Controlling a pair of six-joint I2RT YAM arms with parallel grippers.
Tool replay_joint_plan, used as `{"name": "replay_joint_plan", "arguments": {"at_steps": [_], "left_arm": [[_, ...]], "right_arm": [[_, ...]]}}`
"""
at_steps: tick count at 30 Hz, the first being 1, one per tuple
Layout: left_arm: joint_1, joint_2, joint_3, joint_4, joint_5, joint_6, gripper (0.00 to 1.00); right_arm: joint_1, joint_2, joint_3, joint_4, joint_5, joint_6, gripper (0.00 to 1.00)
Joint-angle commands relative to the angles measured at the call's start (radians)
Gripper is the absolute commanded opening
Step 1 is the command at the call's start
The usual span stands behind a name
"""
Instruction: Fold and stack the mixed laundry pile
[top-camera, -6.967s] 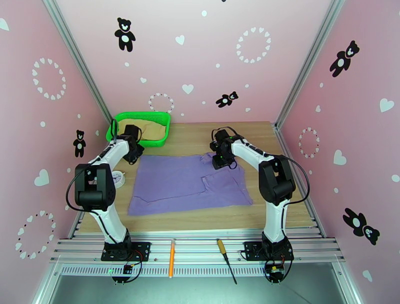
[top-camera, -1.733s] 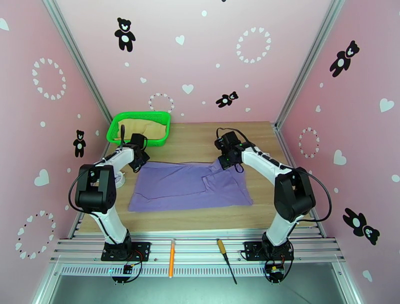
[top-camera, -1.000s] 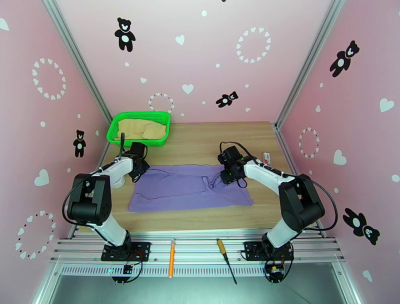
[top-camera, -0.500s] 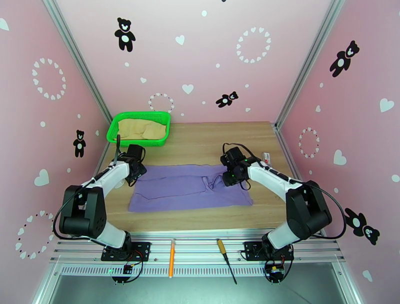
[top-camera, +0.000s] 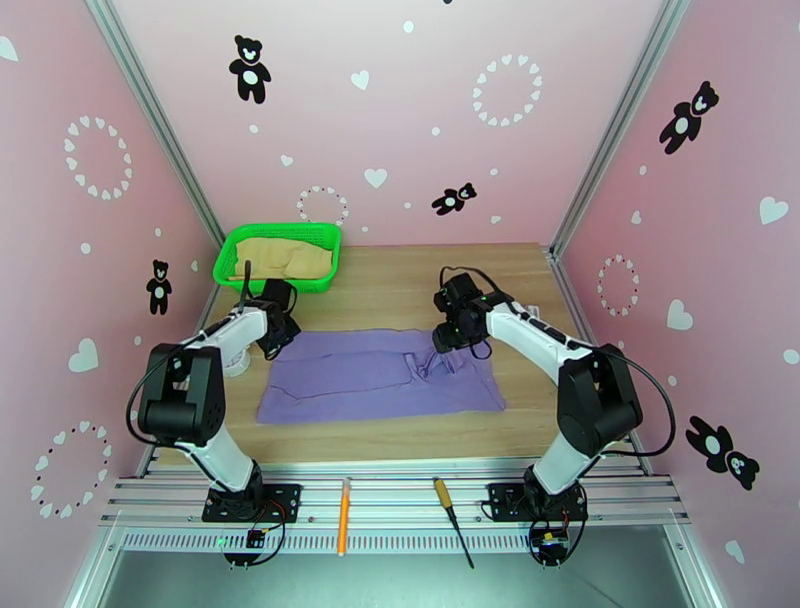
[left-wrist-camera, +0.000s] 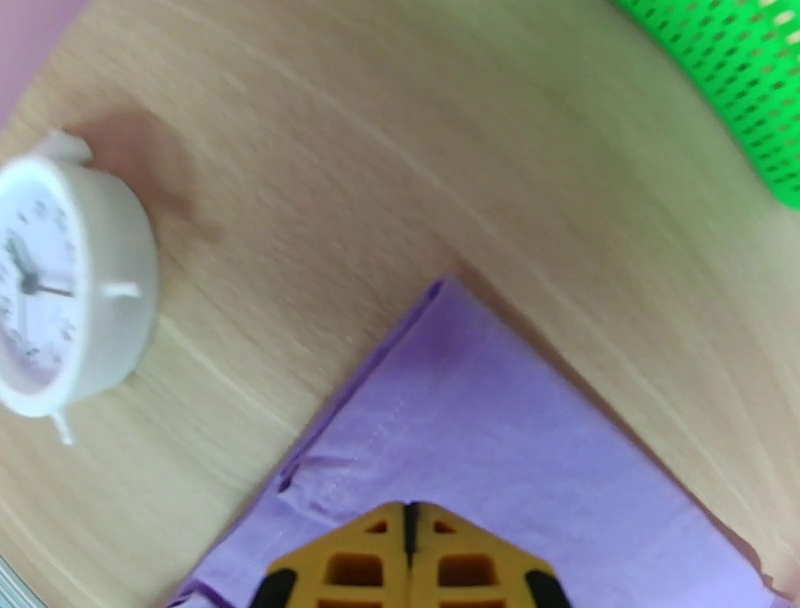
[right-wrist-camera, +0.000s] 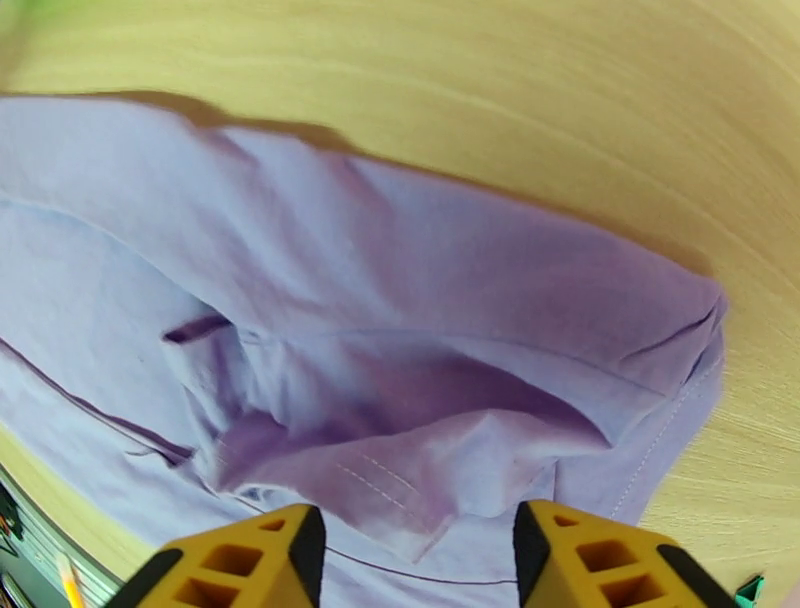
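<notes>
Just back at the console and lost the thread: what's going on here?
Both arms are working the purple shirt, which lies folded on the table. The left tool is shut over its far-left corner, with no cloth visibly pinched. The right tool hangs open over the bunched far-right edge. The tan garment sits in the green basket, not yet folded.

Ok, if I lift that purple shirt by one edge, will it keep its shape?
Probably floppy: the purple shirt lies in soft wrinkles, so a lifted edge should drape. It looks thin, likely light. On the smooth table it may slide.
</notes>
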Motion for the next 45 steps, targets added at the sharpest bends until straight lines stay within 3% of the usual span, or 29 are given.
{"name": "replay_joint_plan", "arguments": {"at_steps": [1, 8, 12, 25, 27, 29, 33, 40, 45], "left_arm": [[-0.009, 0.057, 0.024, 0.026, 0.023, -0.010, 0.00], [-0.009, 0.121, 0.021, 0.049, -0.004, -0.009, 0.00], [-0.009, 0.123, 0.022, 0.043, -0.019, 0.001, 0.00], [-0.009, 0.107, 0.018, 0.039, -0.022, 0.002, 0.00], [-0.009, 0.104, 0.017, 0.036, -0.027, 0.003, 0.00], [-0.009, 0.099, 0.015, 0.033, -0.033, 0.005, 0.00], [-0.009, 0.092, 0.011, 0.028, -0.040, 0.008, 0.00], [-0.010, 0.088, 0.006, 0.032, -0.041, 0.013, 0.00], [-0.009, 0.090, 0.009, 0.028, -0.045, 0.019, 0.00]], "right_arm": [[-0.005, -0.018, -0.077, -0.015, 0.036, 0.100, 0.56], [-0.125, -0.104, -0.173, 0.092, 0.009, 0.276, 0.55], [-0.193, -0.104, -0.179, 0.143, -0.069, 0.315, 0.54], [-0.178, -0.213, -0.335, 0.189, -0.244, 0.455, 0.47], [-0.168, -0.240, -0.390, 0.260, -0.297, 0.542, 0.48], [-0.157, -0.285, -0.463, 0.368, -0.329, 0.676, 0.55], [-0.131, -0.429, -0.608, 0.572, -0.281, 0.990, 0.66], [-0.069, -0.656, -0.756, 0.623, -0.093, 1.371, 0.74], [-0.043, -0.702, -0.822, 0.650, -0.072, 1.551, 0.72]]}}
